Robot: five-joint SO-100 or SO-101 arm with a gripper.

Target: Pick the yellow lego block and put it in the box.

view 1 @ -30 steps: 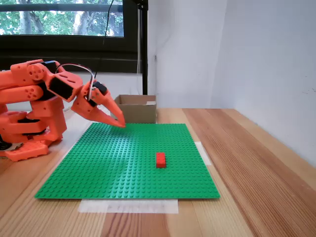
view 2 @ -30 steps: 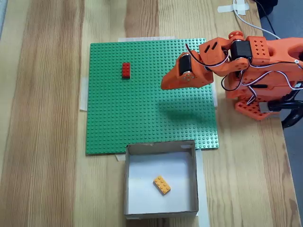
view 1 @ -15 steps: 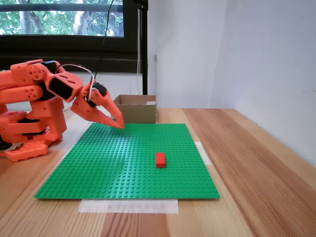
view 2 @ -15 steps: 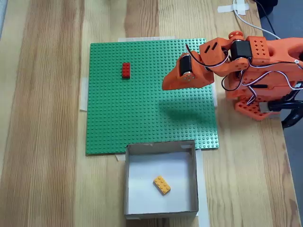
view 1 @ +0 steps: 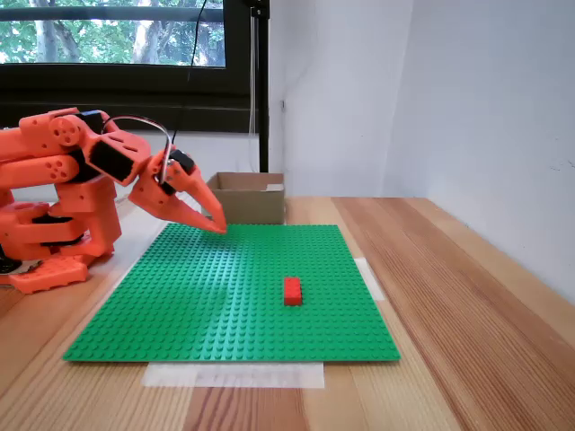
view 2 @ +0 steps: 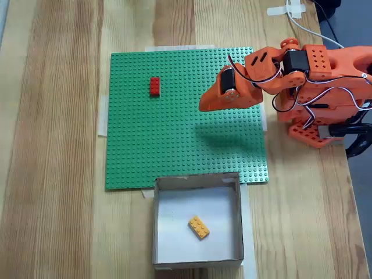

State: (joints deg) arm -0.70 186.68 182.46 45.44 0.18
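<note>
The yellow lego block (view 2: 199,227) lies flat on the whitish floor of the box (view 2: 197,182), below the green baseplate's lower edge in the top-down fixed view. From the side fixed view the box (view 1: 248,199) stands behind the baseplate and its inside is hidden. My orange gripper (view 2: 201,105) hangs over the right part of the baseplate, well apart from the box, with its jaws shut and nothing in them. Its tip (view 1: 219,225) points down at a slant across the plate.
A red brick (view 2: 154,86) (view 1: 292,290) sits on the green baseplate (view 2: 145,145). The arm's orange base (view 2: 325,87) stands on the wooden table beside the plate. A white wall runs along one side of the table (view 1: 467,296).
The gripper has stayed still. The yellow block, the red brick and the box have stayed in place.
</note>
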